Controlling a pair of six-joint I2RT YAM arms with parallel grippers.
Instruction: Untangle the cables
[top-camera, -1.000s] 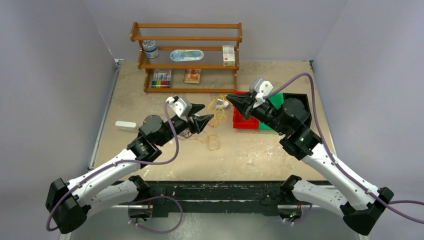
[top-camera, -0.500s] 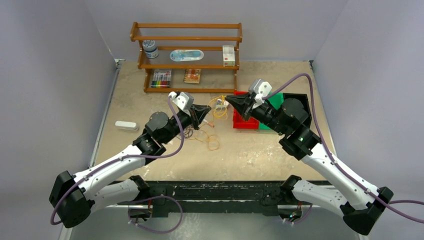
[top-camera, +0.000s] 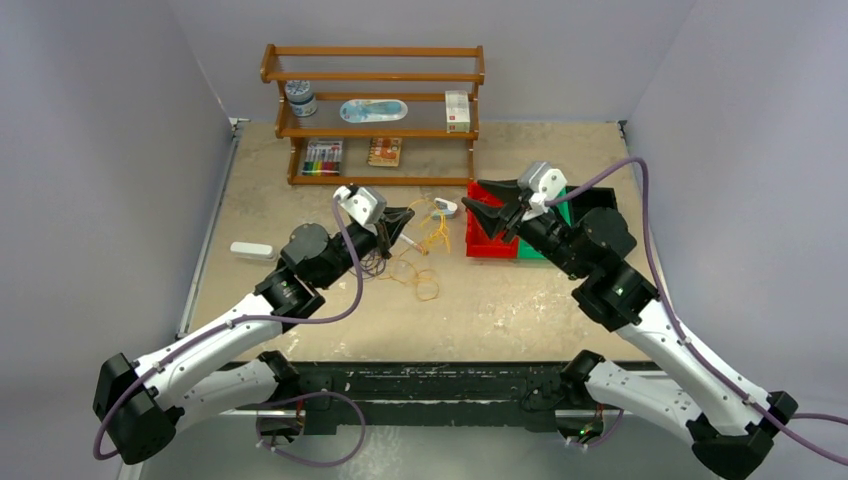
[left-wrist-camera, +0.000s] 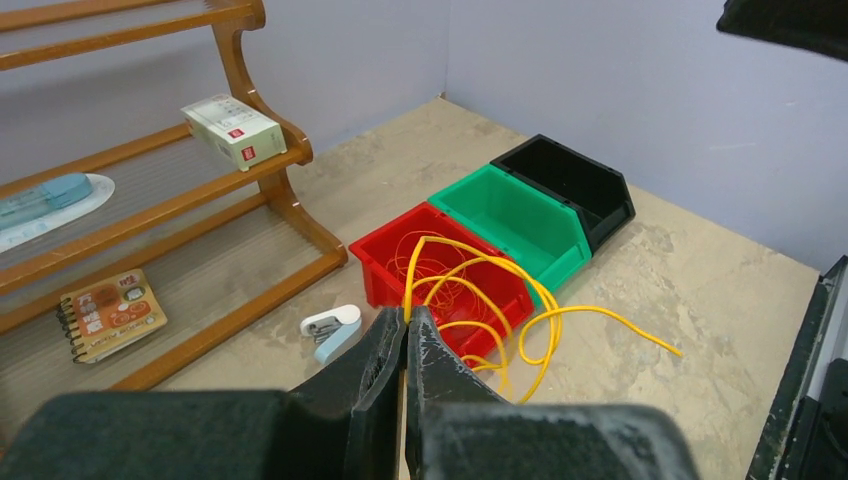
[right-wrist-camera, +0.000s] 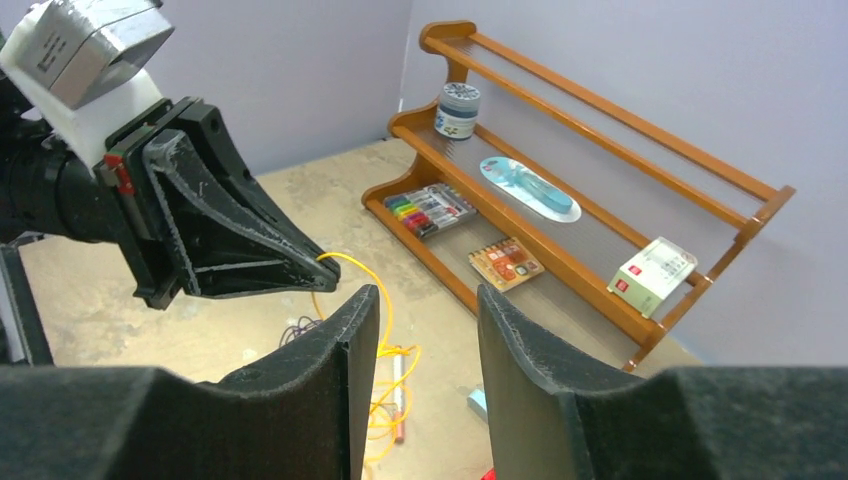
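Observation:
The cables lie as a loose tangle on the table between my arms: yellow loops (top-camera: 436, 232), an orange-red loop (top-camera: 427, 291) and a dark purple bunch (top-camera: 374, 265). My left gripper (top-camera: 407, 214) is shut on a strand of the yellow cable (left-wrist-camera: 480, 281), which rises from its tips (left-wrist-camera: 405, 316) and arcs over toward the red bin (left-wrist-camera: 383, 268). Thin orange-red wire (left-wrist-camera: 432, 258) lies inside that bin. My right gripper (top-camera: 475, 197) hangs open to the right of the tangle, nothing between its fingers (right-wrist-camera: 425, 295). In its view the yellow cable (right-wrist-camera: 362, 266) leaves the left gripper (right-wrist-camera: 235, 245).
Red (top-camera: 478, 247), green (top-camera: 555, 206) and black (top-camera: 598, 194) bins stand under the right arm. A wooden shelf (top-camera: 372, 132) with small items stands at the back. A white-blue stapler (left-wrist-camera: 334, 326), a red-tipped pen (right-wrist-camera: 398, 398) and a white block (top-camera: 251, 251) lie on the table.
My left gripper closed on the yellow cable and stayed nearly in place. My right gripper opened, let go and drew back a little to the right.

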